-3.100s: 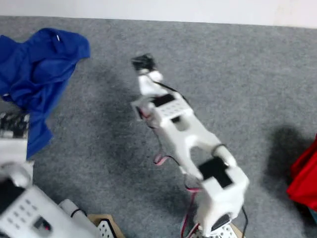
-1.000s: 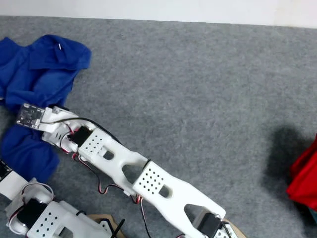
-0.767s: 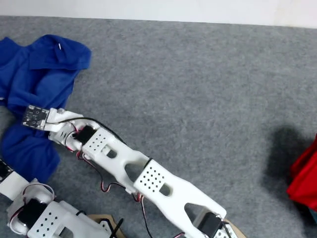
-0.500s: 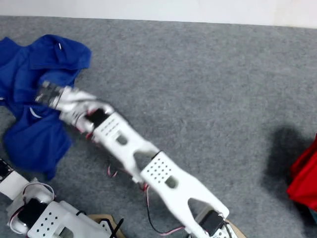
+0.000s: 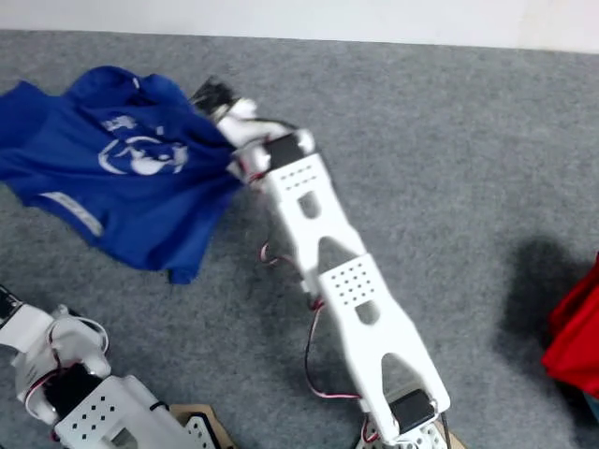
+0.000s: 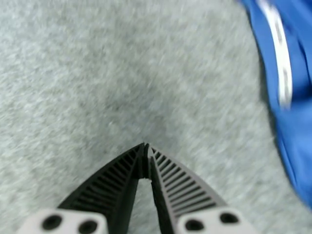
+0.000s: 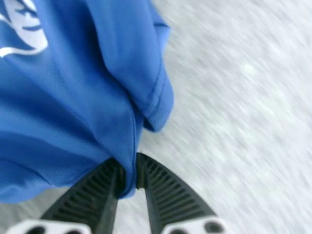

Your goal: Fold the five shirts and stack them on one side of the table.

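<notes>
The grey table [image 5: 449, 168], covered in a felt-like nubbly mat, is stretching across the whole scene. The blue shirt [image 5: 122, 187] is lying at the far left, loosely spread and rumpled. Its smooth knit is showing a white round print on top and a white band along its left edge.

The right arm [image 5: 346, 290], made of white plastic links with perforated plates and loose wires, is reaching from the near right diagonally to the shirt's far right edge. There the right gripper [image 7: 127, 168] is pinching a fold of the blue cloth [image 7: 58, 97] between its black ribbed fingers [image 7: 97, 187].

The left arm [image 5: 65, 393] is sitting at the near left corner. The left gripper [image 6: 145, 148] is hanging over bare mat, its tapered ribbed fingers [image 6: 175, 183] pressed together on nothing, with the blue hem [image 6: 292, 97] nearby.

A red shirt [image 5: 576, 327] is peeking in at the right edge.
</notes>
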You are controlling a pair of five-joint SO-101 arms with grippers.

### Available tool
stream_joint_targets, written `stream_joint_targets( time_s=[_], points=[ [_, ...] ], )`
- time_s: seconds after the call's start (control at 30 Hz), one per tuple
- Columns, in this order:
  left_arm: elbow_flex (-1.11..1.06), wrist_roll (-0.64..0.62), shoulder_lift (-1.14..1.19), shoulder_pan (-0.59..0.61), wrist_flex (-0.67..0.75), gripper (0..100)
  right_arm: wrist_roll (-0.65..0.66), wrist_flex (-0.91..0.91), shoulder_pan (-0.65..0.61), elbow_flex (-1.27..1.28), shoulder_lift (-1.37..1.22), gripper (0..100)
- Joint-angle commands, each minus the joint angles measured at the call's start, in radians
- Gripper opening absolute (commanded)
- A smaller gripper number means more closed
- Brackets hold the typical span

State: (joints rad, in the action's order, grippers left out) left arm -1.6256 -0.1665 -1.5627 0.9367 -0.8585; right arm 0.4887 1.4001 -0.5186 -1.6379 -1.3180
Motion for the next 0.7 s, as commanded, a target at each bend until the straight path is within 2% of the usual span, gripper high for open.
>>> stream_joint_targets(
  time_s=[0.0,0.1,0.17,0.27,0.37,0.53,0.67],
  points=[
    [0.008,-0.044,-0.007,-0.038,0.048,1,0.015,0.180,0.090,-0.130,0.120,0.6],
    [0.015,-0.041,0.001,-0.096,0.048,1,0.014,0.354,0.124,-0.130,0.134,0.6],
    [0.016,-0.041,0.001,-0.117,0.048,2,0.012,0.364,0.154,-0.130,0.134,0.6],
    [0.050,-0.041,0.002,-0.168,0.034,8,0.014,0.361,0.209,-0.130,0.140,0.6],
    [0.122,-0.046,0.002,-0.257,-0.078,13,0.015,0.363,0.228,-0.130,0.140,1.9],
    [0.202,-0.046,0.004,-0.395,-0.169,13,0.012,0.367,0.246,-0.127,0.142,26.3],
    [0.239,-0.043,0.091,-0.435,-0.170,13,0.014,0.367,0.269,-0.128,0.145,29.6]
  ],
)
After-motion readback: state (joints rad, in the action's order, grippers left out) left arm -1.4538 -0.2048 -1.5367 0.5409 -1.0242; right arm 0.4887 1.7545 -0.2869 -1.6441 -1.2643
